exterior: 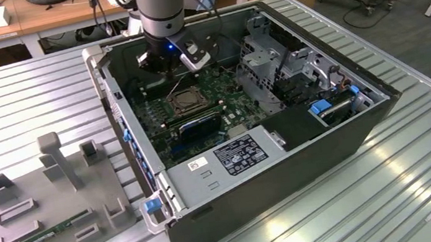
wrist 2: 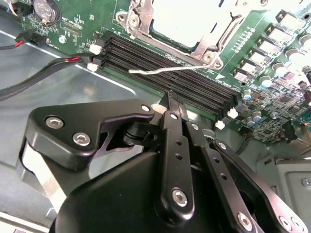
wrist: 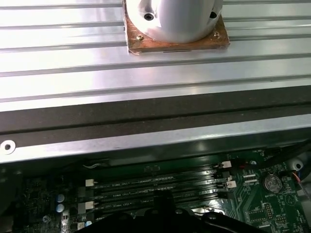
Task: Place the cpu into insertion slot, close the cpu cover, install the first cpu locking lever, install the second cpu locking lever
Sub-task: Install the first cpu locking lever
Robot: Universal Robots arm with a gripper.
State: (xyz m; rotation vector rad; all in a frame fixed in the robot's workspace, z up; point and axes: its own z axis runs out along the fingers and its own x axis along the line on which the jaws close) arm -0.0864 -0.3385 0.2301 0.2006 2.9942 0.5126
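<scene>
A black two-fingered claw [wrist 2: 171,99] on the grey robot arm is hanging inside an open dark-grey computer case [exterior: 288,167] that is lying on a ribbed silvery metal table [exterior: 423,181]; in the exterior view it is sitting in the upper middle of the frame. In the second wrist view its fingers are pressing together at the tip and pinching nothing, poised just over the long black memory slots [wrist 2: 126,53]. Just beyond those slots, the small square cpu [wrist 2: 187,19] with its pale metal face is lying in the square silver-rimmed insertion slot [exterior: 186,101], near the centre of the exterior view, and the thin silvery cpu cover [wrist 2: 146,29] is framing it. A thin silvery wire locking lever [wrist 2: 165,70] is reaching out across the memory slots, close to the claw tip but apart from it. A grey plastic parts fixture [exterior: 43,206] is resting on the table at the exterior view's lower left.
</scene>
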